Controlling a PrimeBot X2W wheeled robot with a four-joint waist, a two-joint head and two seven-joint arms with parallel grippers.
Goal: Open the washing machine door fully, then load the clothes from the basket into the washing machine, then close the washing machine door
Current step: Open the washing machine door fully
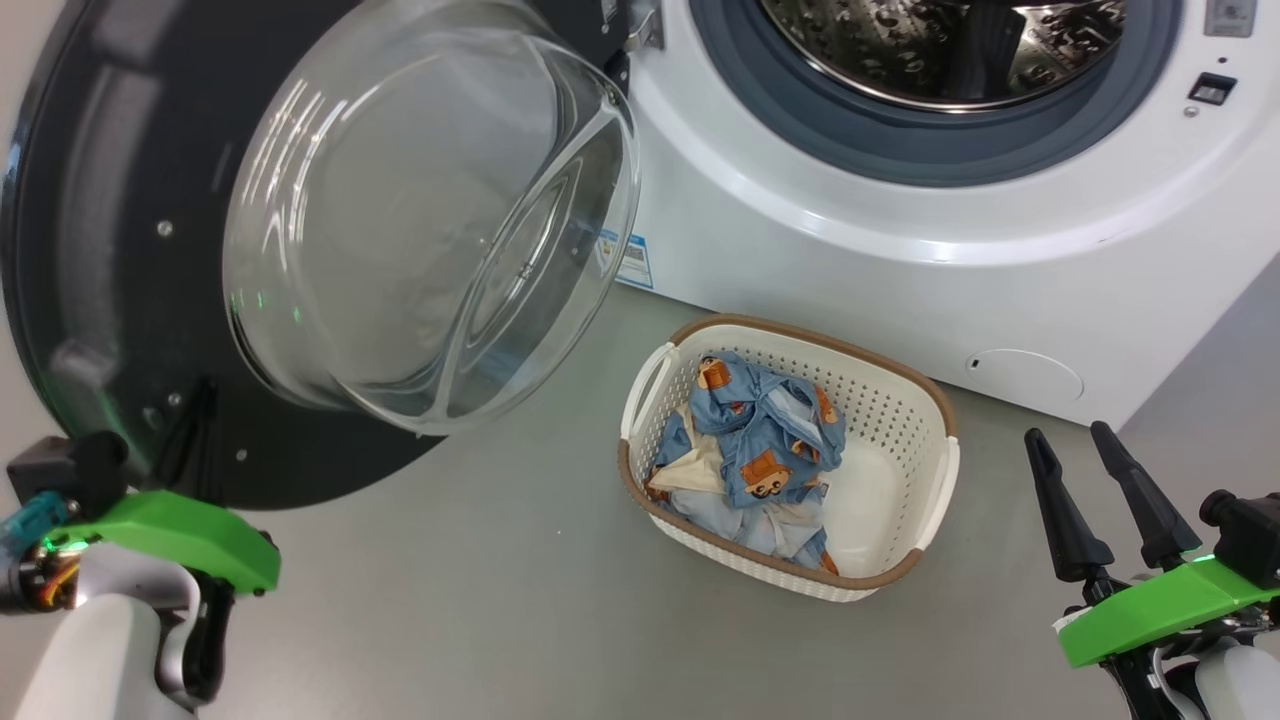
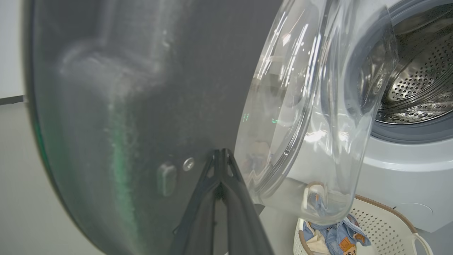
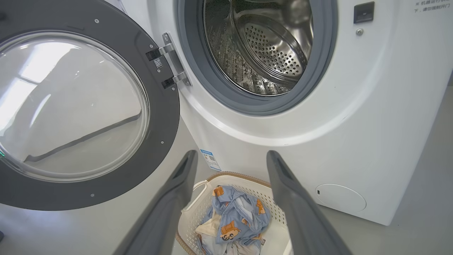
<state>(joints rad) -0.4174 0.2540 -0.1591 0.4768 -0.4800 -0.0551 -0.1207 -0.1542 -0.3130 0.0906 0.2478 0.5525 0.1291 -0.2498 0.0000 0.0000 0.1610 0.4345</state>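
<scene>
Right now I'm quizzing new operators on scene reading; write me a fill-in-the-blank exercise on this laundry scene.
1. The washing machine door stands ____.
2. The clothes lie in the ____.
3. The left gripper is ____, the right gripper open.
Missing: open; basket; shut.

left claw (image 2: pixel 221 157): fingers pressed together, tips up against the dark inner face of the washing machine door (image 2: pixel 134 88). Glass bowl (image 2: pixel 311 106) bulges right, toward the open steel drum (image 2: pixel 421 78). basket (image 2: pixel 393 219) on the floor lower right, clothes (image 2: pixel 339 237) inside.
</scene>
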